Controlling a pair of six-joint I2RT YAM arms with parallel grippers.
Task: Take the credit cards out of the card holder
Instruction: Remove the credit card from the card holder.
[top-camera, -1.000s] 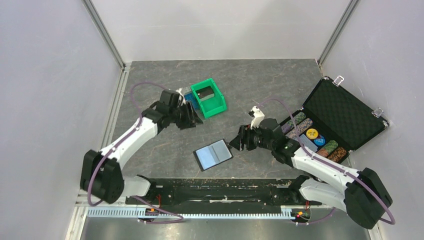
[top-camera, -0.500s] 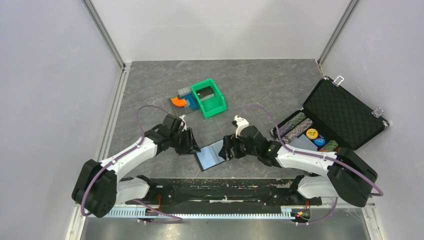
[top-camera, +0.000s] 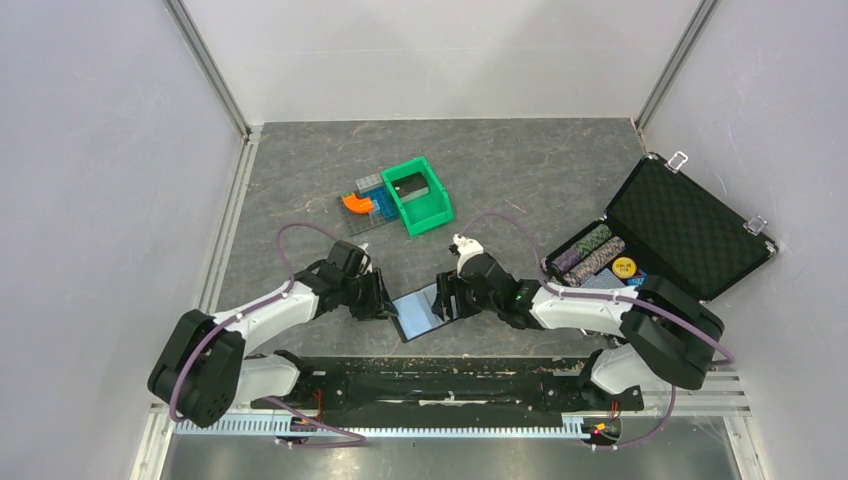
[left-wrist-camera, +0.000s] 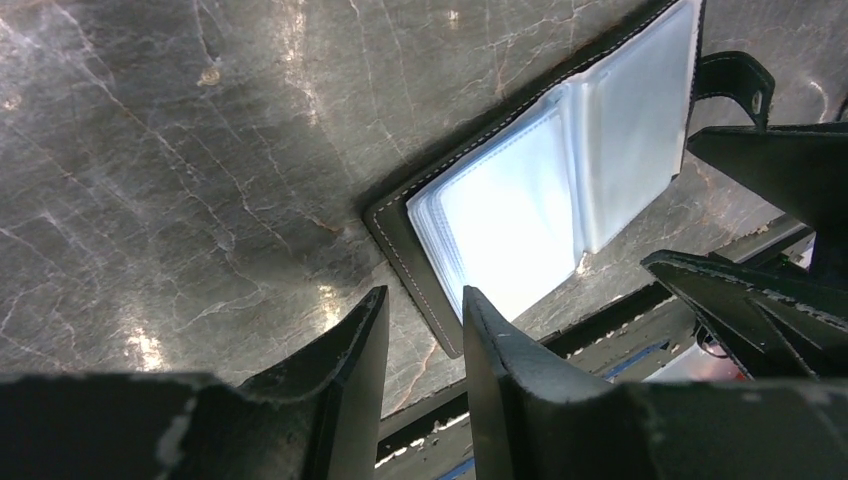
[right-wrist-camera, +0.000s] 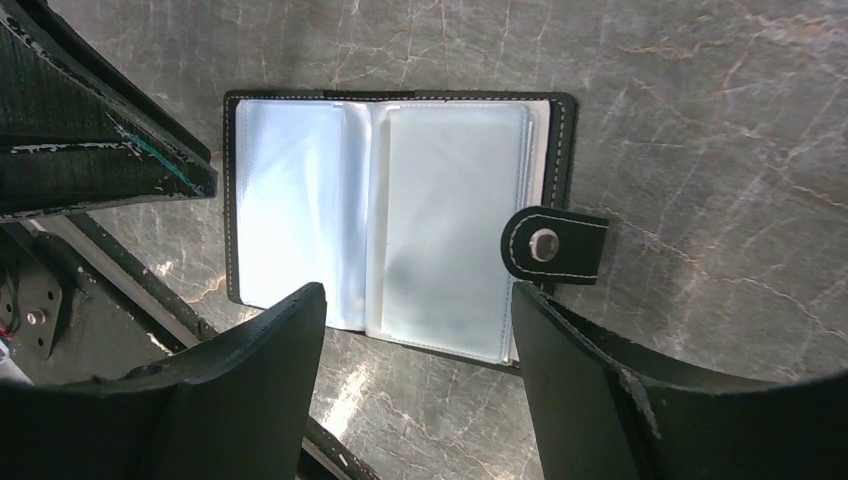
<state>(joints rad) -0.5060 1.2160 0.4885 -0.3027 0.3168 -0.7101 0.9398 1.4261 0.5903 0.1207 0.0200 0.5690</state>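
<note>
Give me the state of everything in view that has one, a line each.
card holder: open, lying flat, clear sleeves up
snap strap: unfastened
case: lid open, poker chips inside
green bin: upright, something dark inside
left tool: open, narrow gap, at the holder's edge
right tool: open wide, above the holder
</note>
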